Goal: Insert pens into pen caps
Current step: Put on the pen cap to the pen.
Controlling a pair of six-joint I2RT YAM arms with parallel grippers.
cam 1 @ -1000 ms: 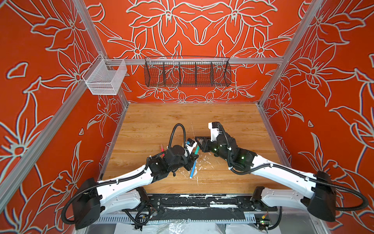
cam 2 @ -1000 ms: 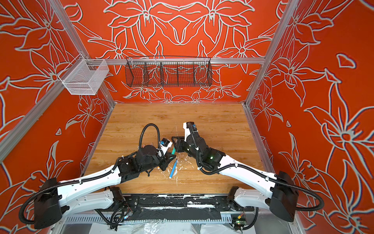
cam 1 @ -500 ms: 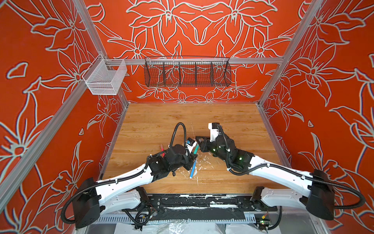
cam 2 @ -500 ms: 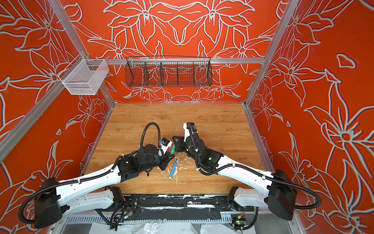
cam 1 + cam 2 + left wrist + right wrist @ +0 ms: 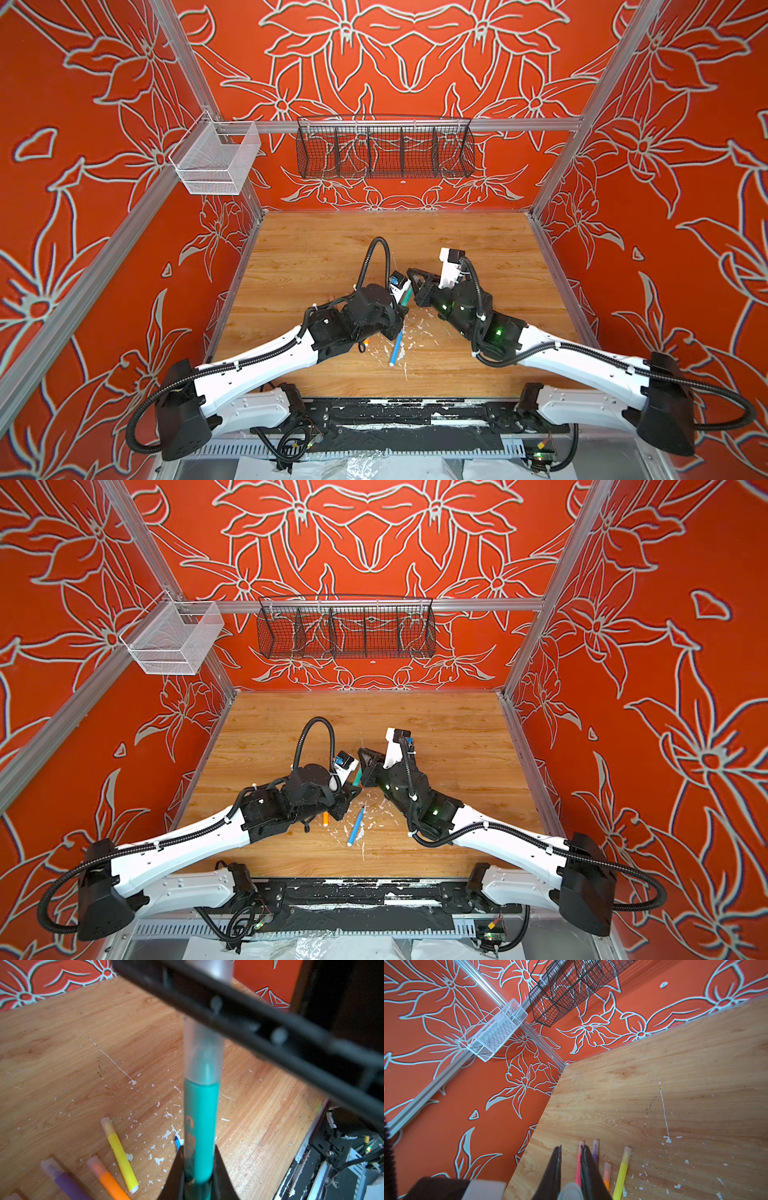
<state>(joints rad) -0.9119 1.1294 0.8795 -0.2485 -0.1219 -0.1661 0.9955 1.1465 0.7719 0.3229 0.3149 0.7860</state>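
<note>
My left gripper (image 5: 198, 1149) is shut on the green pen (image 5: 200, 1126), which points up toward the right gripper (image 5: 413, 278). A clear pen cap (image 5: 204, 1053) sits over the green pen's tip, and a right finger crosses in front of it. In the right wrist view, the right gripper (image 5: 571, 1148) is shut on the pen cap (image 5: 570, 1190), whose rounded end shows between the jaws. On the table lie capped yellow (image 5: 120, 1155), orange (image 5: 108, 1178), purple (image 5: 64, 1180) and pink (image 5: 579, 1163) pens. A blue pen (image 5: 397, 349) lies uncapped near the front.
White paint flecks (image 5: 415, 332) dot the wooden table (image 5: 332, 249) around the pens. A white mesh basket (image 5: 216, 162) hangs on the left rail and a black wire basket (image 5: 384, 149) on the back wall. Red walls enclose three sides.
The right gripper's jaws have closed on the pen cap at the green pen's tip. Both arms have barely moved.
</note>
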